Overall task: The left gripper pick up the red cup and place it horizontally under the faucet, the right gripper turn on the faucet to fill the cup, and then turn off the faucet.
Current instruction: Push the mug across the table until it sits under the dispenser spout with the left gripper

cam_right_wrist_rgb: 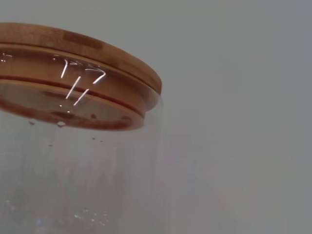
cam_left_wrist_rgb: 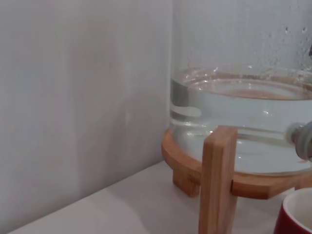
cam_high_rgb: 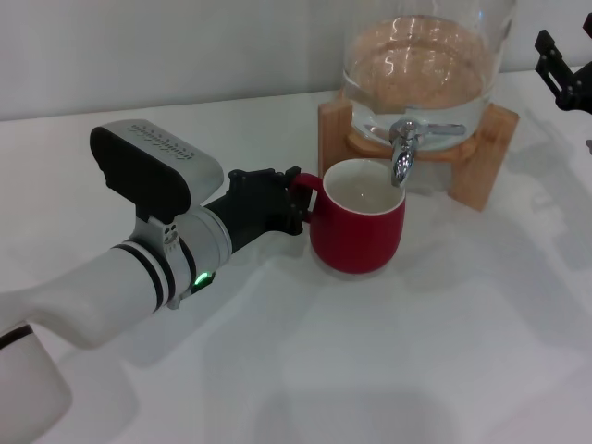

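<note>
Table [cam_high_rgb: 388,370]: plain white top filling the head view from 3 through 6 to 9 o'clock, with soft grey shadows.
Wall [cam_high_rgb: 185,46]: pale grey-white and bare, at 12 o'clock, meeting the table's far edge.
Light: even and diffuse.

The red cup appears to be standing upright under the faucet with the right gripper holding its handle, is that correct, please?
Not quite: the left gripper holds the handle, not the right. The head view shows its black claw closed on the loop handle of the red cup, which stands upright beneath the faucet. The right gripper hangs apart, beside the glass dispenser.
</note>
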Robot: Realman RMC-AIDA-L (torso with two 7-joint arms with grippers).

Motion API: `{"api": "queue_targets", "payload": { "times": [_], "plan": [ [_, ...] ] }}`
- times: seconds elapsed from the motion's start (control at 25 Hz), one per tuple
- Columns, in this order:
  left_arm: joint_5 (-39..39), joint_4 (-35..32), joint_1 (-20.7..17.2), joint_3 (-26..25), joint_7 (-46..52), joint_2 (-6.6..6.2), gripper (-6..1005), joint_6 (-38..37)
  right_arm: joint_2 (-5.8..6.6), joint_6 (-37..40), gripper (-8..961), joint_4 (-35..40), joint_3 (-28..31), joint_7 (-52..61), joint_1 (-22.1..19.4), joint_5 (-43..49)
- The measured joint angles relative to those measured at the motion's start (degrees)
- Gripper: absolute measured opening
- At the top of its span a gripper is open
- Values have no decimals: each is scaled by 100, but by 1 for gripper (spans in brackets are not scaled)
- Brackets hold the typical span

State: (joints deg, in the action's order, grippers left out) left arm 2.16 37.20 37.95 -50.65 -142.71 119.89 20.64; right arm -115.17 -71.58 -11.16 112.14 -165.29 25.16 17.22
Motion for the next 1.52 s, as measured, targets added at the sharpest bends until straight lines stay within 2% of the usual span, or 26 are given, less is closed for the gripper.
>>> {"api": "queue_targets", "payload": {
  "times": [0.76, 1.52],
  "plan": [
    [15, -25, 312, 194, 10, 16, 182, -292, 12, -62, 617, -39, 55, -11, -41, -18],
    [-4, 31, 327, 256, 40, 17, 192, -535, -6, -352, 617, -53, 53, -11, -213, -16]
  ]
}}
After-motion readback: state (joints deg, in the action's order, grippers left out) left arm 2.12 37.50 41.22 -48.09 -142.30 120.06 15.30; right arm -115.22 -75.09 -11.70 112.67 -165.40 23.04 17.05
